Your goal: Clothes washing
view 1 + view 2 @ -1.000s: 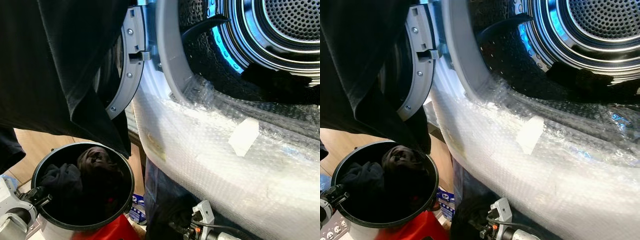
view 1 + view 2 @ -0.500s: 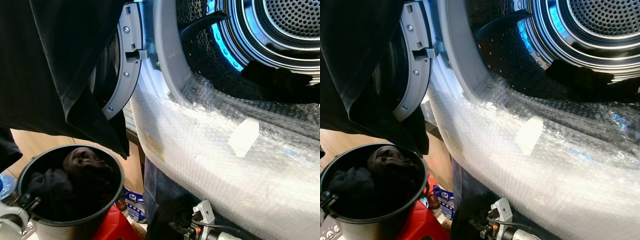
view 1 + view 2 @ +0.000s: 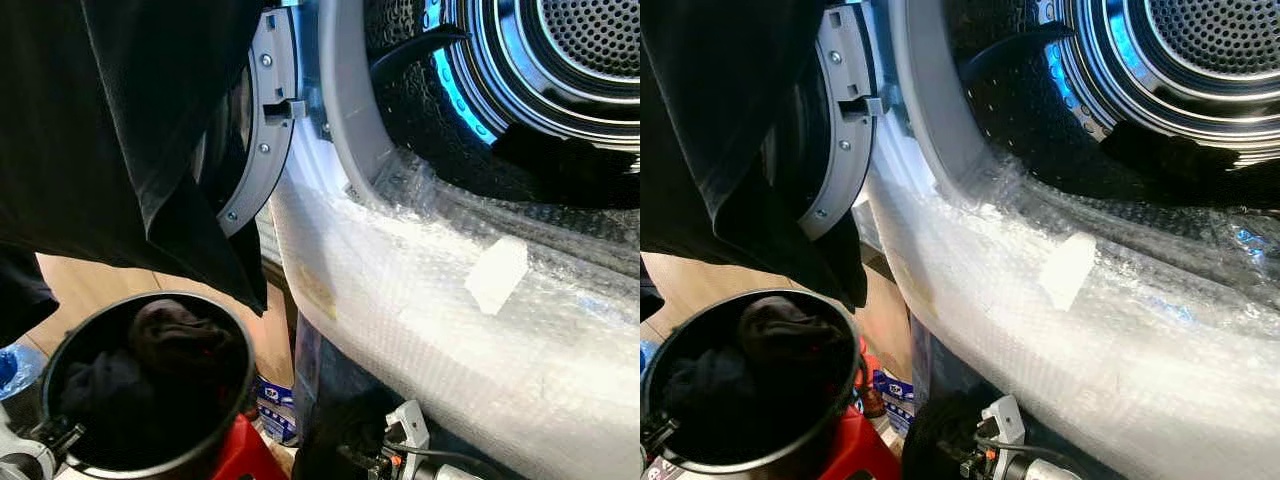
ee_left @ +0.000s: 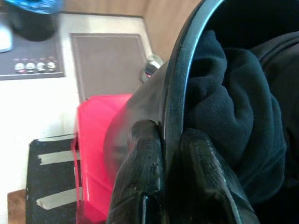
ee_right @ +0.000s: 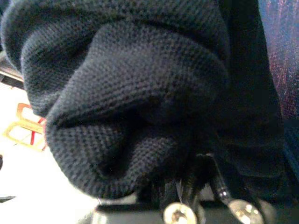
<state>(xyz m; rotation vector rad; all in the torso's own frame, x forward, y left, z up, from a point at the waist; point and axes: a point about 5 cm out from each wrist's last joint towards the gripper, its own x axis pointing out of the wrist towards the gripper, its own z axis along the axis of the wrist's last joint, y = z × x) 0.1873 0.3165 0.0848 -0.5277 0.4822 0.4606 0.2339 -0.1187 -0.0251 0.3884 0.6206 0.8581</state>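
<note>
A black bucket (image 3: 244, 352) with dark clothes (image 3: 160, 345) in it sits at the lower left, over something red (image 3: 243, 458). My left gripper (image 4: 168, 136) is shut on its rim, one finger inside and one outside, and it also appears at the bucket's near edge (image 3: 55, 436). Low in the middle, my right gripper (image 3: 372, 452) is buried in a dark knit garment (image 5: 126, 93), which bunches over its fingers. The washer's open drum (image 3: 590, 60) is at the upper right, with a dark garment (image 3: 560, 165) lying inside.
Bubble wrap (image 3: 420, 320) with a white tape patch (image 3: 497, 275) covers the washer front below the opening. The grey door (image 3: 262, 120) stands open to the left. Black cloth (image 3: 120, 130) hangs over the upper left. Wooden floor (image 3: 90, 285) and a blue object (image 3: 12, 365) lie beyond the bucket.
The bucket, held by my left gripper, has shifted slightly left and lower against the washer. The right arm and its garment have stayed put.
</note>
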